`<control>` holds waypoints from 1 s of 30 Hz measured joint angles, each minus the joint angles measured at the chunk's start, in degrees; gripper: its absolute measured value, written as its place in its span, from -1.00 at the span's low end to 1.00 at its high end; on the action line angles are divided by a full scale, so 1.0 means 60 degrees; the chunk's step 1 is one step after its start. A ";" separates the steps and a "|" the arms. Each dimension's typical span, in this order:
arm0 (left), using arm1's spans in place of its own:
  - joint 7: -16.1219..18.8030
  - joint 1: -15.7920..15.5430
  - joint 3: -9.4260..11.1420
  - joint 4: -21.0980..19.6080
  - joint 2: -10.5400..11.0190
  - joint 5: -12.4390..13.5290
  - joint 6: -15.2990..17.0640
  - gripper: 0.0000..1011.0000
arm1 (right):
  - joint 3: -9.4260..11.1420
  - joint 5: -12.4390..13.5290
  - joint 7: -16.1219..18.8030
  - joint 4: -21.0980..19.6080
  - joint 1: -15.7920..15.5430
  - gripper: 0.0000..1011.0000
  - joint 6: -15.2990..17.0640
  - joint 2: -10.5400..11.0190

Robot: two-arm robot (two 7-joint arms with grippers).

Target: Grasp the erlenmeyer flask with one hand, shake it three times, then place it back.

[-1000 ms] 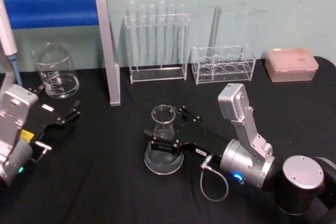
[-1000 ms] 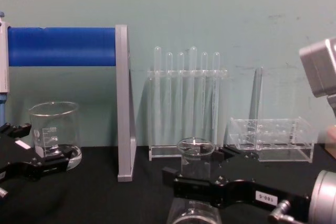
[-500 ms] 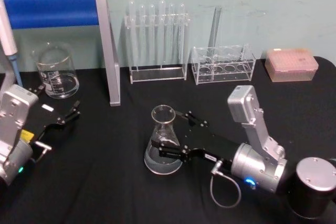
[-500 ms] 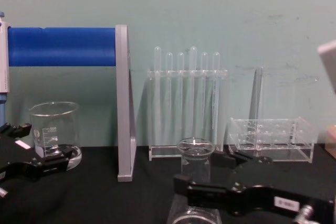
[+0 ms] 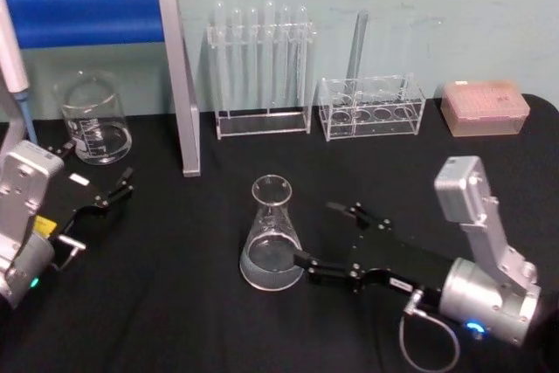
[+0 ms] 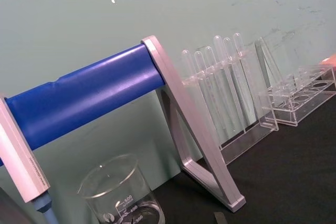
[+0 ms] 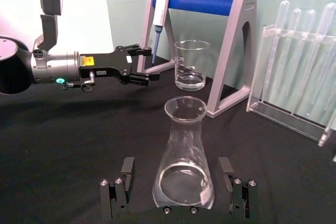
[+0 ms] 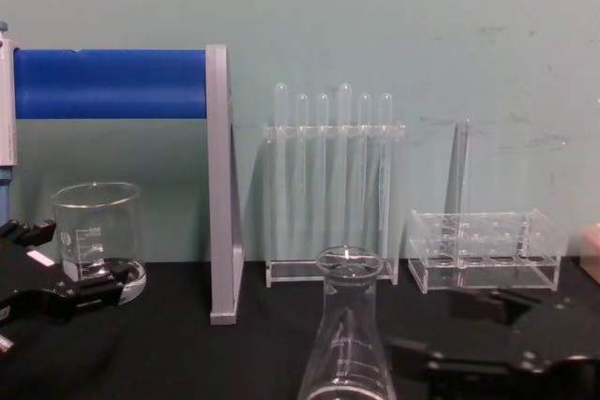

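A pale green wall backs a black desk (image 5: pixel 175 303). Largest on it is the pipette stand (image 5: pixel 179 85), blue bar on grey legs, well to the left of the right arm's jaws. Behind them stand a rack of test tubes (image 5: pixel 260 67), a low clear rack (image 5: pixel 371 109) and a pink tip box (image 5: pixel 485 107).

The right gripper (image 5: pixel 325 238) lies low over the desk, its arm reaching in from the right with the silver wrist and grey cable behind it. Its jaws are spread wide and hold nothing. The erlenmeyer flask (image 5: pixel 272 235) stands upright on the desk just ahead of the jaw tips, long axis vertical, mouth up, apart from both fingers. A little clear liquid sits in its wide base.

The right wrist view looks along the jaws: the flask (image 7: pixel 184 156) is centred between the two fingers (image 7: pixel 118 190) with a gap on either side. Beyond it that view shows the left gripper (image 7: pixel 137 65), jaws apart and empty, held level above the desk beside the beaker (image 7: pixel 190 64).

The chest view shows the flask (image 8: pixel 349 334) from the side, white graduation marks on its cone, and the left gripper (image 8: pixel 66 292) in front of the beaker (image 8: pixel 97 241).
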 joint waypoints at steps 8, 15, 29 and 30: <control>0.0000 0.0000 0.0000 0.0000 0.0000 0.0000 0.0000 0.98 | 0.0437 0.0030 -0.0449 -0.0217 -0.0253 0.98 -0.0159 0.0233; 0.0000 -0.0001 0.0000 0.0000 0.0000 0.0000 0.0000 0.98 | 0.0919 -0.0611 -0.1395 0.0019 -0.0060 0.98 -0.0467 -0.0137; 0.0000 -0.0001 0.0000 0.0000 -0.0001 0.0000 0.0000 0.98 | 0.1089 -0.2009 -0.2822 0.1717 0.1250 0.98 -0.0526 -0.1360; 0.0000 -0.0001 -0.0001 0.0000 0.0000 0.0000 0.0000 0.98 | 0.1069 -0.2087 -0.2877 0.1810 0.1301 0.98 -0.0534 -0.1402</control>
